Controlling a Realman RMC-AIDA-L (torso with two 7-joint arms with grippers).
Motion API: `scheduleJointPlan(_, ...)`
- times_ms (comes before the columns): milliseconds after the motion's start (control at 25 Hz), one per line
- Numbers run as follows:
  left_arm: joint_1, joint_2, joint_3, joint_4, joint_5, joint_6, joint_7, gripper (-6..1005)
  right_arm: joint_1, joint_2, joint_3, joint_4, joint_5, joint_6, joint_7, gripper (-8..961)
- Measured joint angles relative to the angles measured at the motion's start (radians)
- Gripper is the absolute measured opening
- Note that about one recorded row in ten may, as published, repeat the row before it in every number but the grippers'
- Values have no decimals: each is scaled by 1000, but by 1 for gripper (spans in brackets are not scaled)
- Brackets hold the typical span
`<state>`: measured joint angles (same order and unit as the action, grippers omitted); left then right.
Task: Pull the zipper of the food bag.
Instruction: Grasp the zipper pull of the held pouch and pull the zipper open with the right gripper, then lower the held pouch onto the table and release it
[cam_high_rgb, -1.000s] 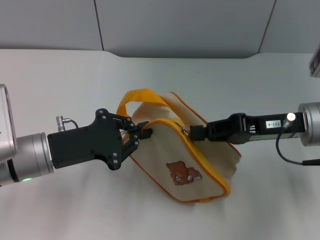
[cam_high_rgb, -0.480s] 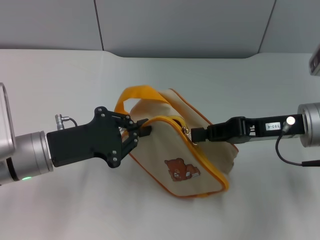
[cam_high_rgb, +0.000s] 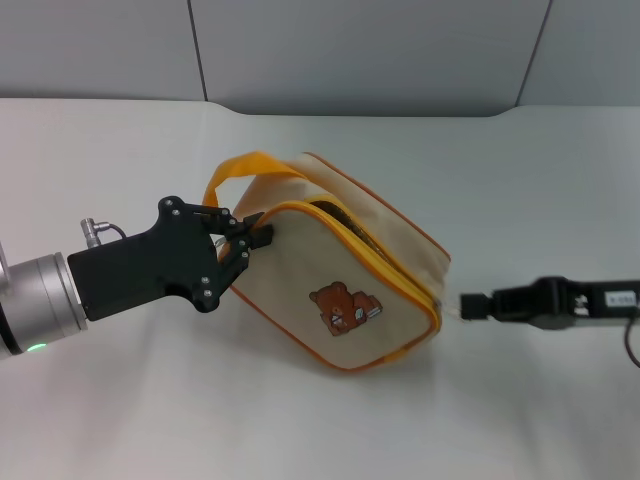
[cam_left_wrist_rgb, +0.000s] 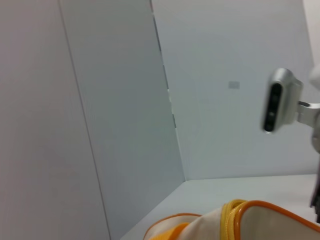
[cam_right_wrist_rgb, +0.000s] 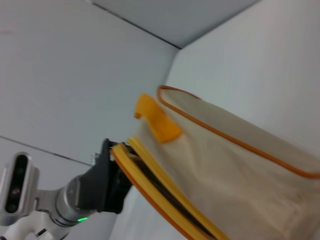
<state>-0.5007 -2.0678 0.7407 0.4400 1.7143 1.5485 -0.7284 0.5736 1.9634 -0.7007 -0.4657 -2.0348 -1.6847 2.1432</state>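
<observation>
The beige food bag (cam_high_rgb: 375, 245) with a bear picture lies on its side mid-table, its orange loop handle (cam_high_rgb: 250, 168) at the left end. My left gripper (cam_high_rgb: 252, 233) is shut on the bag's left end. The orange zipper (cam_high_rgb: 385, 265) gapes open along the top edge, with a dark slit between the tapes. My right gripper (cam_high_rgb: 466, 306) is just past the bag's right corner, shut near the small silver pull tab. The bag (cam_right_wrist_rgb: 240, 165), the open zipper (cam_right_wrist_rgb: 160, 195) and the left gripper (cam_right_wrist_rgb: 112, 175) also show in the right wrist view. The bag's edge (cam_left_wrist_rgb: 270, 222) shows in the left wrist view.
The white table (cam_high_rgb: 320, 430) stretches all around the bag. A grey panelled wall (cam_high_rgb: 360, 50) closes the back. A silver camera (cam_left_wrist_rgb: 277, 107) shows in the left wrist view.
My right gripper has moved far to the right, from mid-bag to past its right corner, opening the zipper. The left gripper and bag shifted slightly left.
</observation>
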Motion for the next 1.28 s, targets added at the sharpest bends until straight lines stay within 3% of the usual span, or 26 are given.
scheduleJointPlan(120, 0, 0, -6, -8, 0, -2, 3, 56, -25, -8, 6, -2, -13, -2, -2, 3)
scheduleJointPlan(480, 0, -2, -4, -38, 2, -6, 6, 55, -32, -5, 46, -9, 1, -15, -93, 52)
scheduleJointPlan(720, 19, -5, -9, -75, 0, -25, 11, 58, -54, -3, 144, -3, 112, -121, -383, 146)
scheduleJointPlan(920, 20, -5, -36, -153, -17, -46, 54, 60, -64, 4, 151, 0, 164, -197, -540, 225)
scheduleJointPlan(1160, 36, -3, -62, -181, -35, -46, 66, 62, -57, 11, 145, 1, 160, -198, -618, 467)
scheduleJointPlan(1240, 37, 3, -65, -170, -37, -24, 7, 125, -56, 11, 145, 1, 160, -198, -640, 693)
scheduleJointPlan(1280, 38, 8, -67, -165, -36, -7, -27, 157, -56, 11, 145, 1, 160, -199, -655, 715)
